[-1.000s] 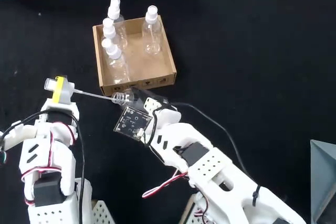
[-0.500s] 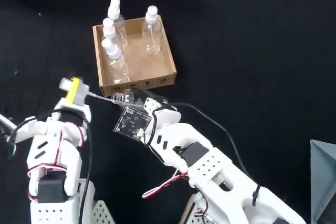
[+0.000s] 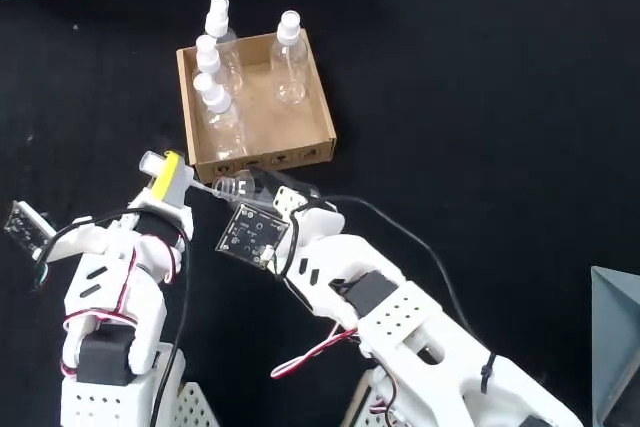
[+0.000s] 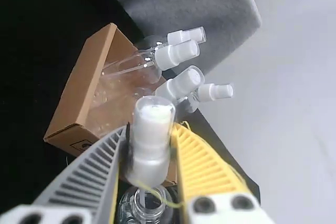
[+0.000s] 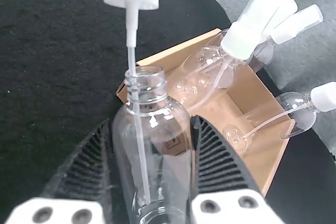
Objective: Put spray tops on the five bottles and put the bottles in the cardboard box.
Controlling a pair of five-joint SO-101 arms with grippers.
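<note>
Fingers of the left gripper are closed on a white spray top, which is held by its sides just above the open neck of a clear bottle. The top's thin dip tube is passed through the mouth and is seen running down inside the bottle, while the white head stands apart from the neck, not yet seated. The bottle is gripped around its body by the right gripper, whose black fingers are pressed against it on both sides. In the high view this bottle is seen tilted, its neck pointed toward the left gripper, just in front of the near wall of the cardboard box. Four capped bottles are stood in the box, three in a row along one side wall and one at the far corner of the opposite side. The box is set on the black tabletop.
</note>
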